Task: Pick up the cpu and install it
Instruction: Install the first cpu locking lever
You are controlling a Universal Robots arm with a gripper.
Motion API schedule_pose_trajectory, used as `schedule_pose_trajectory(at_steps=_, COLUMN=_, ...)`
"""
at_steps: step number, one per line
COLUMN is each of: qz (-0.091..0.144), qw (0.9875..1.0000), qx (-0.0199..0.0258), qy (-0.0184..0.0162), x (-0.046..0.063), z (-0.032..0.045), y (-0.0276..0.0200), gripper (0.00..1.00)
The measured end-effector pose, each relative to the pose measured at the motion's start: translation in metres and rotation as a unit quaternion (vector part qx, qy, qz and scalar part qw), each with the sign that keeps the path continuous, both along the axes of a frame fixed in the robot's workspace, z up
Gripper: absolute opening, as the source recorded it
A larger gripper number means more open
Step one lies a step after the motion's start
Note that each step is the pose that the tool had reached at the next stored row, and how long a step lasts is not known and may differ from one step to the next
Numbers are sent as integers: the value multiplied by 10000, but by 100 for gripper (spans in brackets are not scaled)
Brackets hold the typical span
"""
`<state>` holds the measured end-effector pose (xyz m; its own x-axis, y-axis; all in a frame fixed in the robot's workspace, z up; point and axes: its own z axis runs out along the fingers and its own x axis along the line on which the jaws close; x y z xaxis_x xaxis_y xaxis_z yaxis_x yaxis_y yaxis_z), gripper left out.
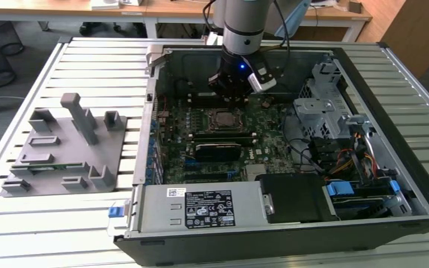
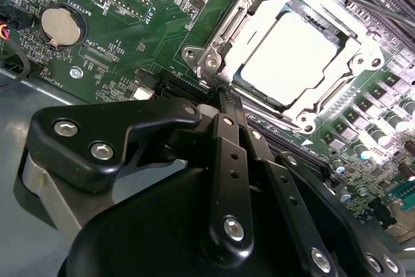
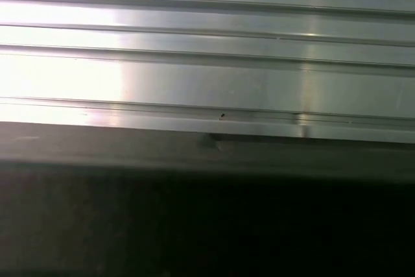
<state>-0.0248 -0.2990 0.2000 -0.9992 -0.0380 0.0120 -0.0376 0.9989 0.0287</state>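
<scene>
Second wrist view: gripper (image 2: 224, 95) jaws pressed together, holding nothing; cpu (image 2: 292, 56) sits in socket (image 2: 214, 63) just beyond jaw tips. Risk: if chip isn't fully seated, pins bend.

the exterior view is evenly daylit, the case interior (image 1: 274, 139) dimmer. in the second wrist view glare washes out the cpu (image 2: 292, 56), and the near claw (image 2: 224, 98) blurs. the first wrist view is half bright, half dark.

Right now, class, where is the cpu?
The cpu sits in the motherboard's metal socket frame, inside the open computer case; in the exterior view it lies just below the gripper.
</scene>
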Motion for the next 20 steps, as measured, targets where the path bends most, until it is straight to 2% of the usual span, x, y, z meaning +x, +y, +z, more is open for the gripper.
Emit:
schedule_pose_trajectory(at_steps=14, qz=0, qw=10000, qx=0, qy=6, x=9, z=22, y=-15, gripper=11)
schedule_pose_trajectory(at_steps=20, qz=0, qw=10000, qx=-63, qy=13, x=13, z=12, y=-15, gripper=11)
